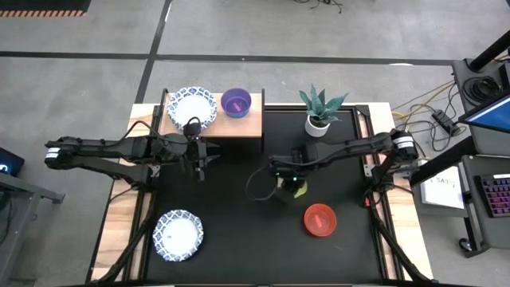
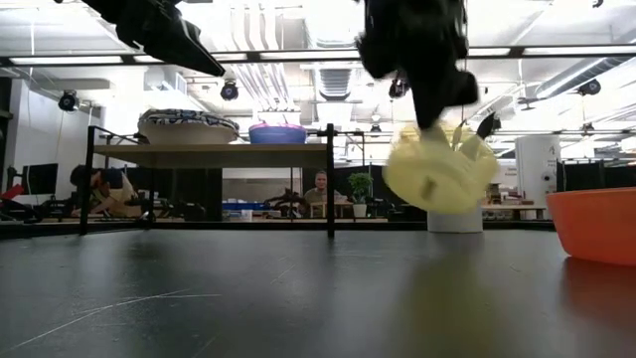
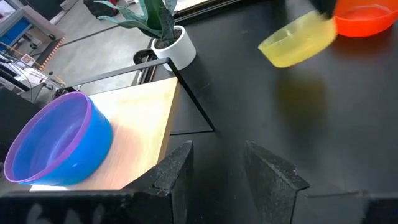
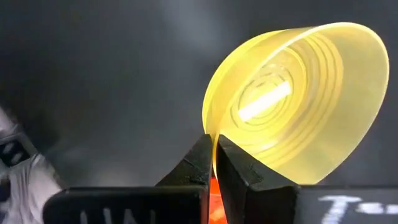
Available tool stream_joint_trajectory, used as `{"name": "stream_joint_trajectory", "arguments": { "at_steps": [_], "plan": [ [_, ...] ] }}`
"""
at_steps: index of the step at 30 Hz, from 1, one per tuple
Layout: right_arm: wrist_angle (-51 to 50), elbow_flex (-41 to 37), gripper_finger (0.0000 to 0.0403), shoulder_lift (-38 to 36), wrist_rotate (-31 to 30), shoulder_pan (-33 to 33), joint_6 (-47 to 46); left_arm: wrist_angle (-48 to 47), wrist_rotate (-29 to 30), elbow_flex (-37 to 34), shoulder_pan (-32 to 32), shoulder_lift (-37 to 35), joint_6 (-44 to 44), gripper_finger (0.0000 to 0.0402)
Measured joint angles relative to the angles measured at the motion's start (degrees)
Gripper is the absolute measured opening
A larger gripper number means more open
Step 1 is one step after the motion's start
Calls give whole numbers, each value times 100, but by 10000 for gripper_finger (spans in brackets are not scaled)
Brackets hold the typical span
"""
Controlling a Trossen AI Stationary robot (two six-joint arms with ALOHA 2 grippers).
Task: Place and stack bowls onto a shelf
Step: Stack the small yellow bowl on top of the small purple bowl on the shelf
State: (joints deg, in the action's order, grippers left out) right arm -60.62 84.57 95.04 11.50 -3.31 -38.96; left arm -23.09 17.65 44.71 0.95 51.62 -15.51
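Note:
The light wood shelf (image 1: 239, 126) stands at the table's far left. On it rest a stack of patterned bowls (image 1: 192, 108) and a purple bowl nested in a blue one (image 3: 59, 140). Another patterned bowl (image 1: 178, 235) lies on the table near the front left, and a red bowl (image 1: 319, 219) sits right of centre. My right gripper (image 4: 215, 155) is shut on the yellow bowl (image 2: 440, 169) above the table's middle. My left gripper (image 3: 217, 168) hovers open just in front of the shelf's near edge, holding nothing. My right gripper pinches the yellow bowl's rim (image 4: 210, 127) between its two fingers, one inside the wall and one outside. It comes from above, pointing down. The bowl hangs lifted clear of the table, tipped on its side with its base (image 2: 429, 184) toward the near edge.
A white pot with a green plant (image 1: 319, 115) stands at the far edge, right of the shelf. The red bowl (image 2: 596, 224) sits close to the right of the held bowl. Black table (image 1: 239, 239) lies bare between the front patterned bowl and the red bowl.

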Motion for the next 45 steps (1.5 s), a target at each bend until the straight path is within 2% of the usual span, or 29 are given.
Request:
{"name": "stream_joint_trajectory", "arguments": {
  "at_steps": [5,11,15,20,28,32,36,38,41,45],
  "plan": [
    [13,676,9,0,-134,-197,761,6,0,0,0,0,-5,125],
    [350,1266,9,0,-1169,-276,1817,163,-2,2,0,-66,-69,125],
    [691,1449,9,0,-1595,-228,2796,160,-7,-70,0,-355,-79,125],
    [1346,1544,9,0,-1901,-37,4169,180,-17,-176,0,-927,21,125],
    [3075,1550,9,0,-1908,668,5810,468,-20,-434,0,-1636,28,125],
    [3623,1550,9,0,-1905,1167,6009,465,-20,-463,0,-1793,20,125],
    [3694,1554,9,55,-1888,1716,6000,466,-20,-466,0,-1844,17,125],
    [3705,1554,9,155,-1664,1951,6009,465,-20,-466,0,-1841,17,125],
    [3780,1551,9,347,-1280,2186,6001,461,-20,-468,-2,-1830,15,125],
    [3973,1543,9,590,-1298,2351,6006,463,-21,-468,-2,-1834,15,125]
  ]
}}
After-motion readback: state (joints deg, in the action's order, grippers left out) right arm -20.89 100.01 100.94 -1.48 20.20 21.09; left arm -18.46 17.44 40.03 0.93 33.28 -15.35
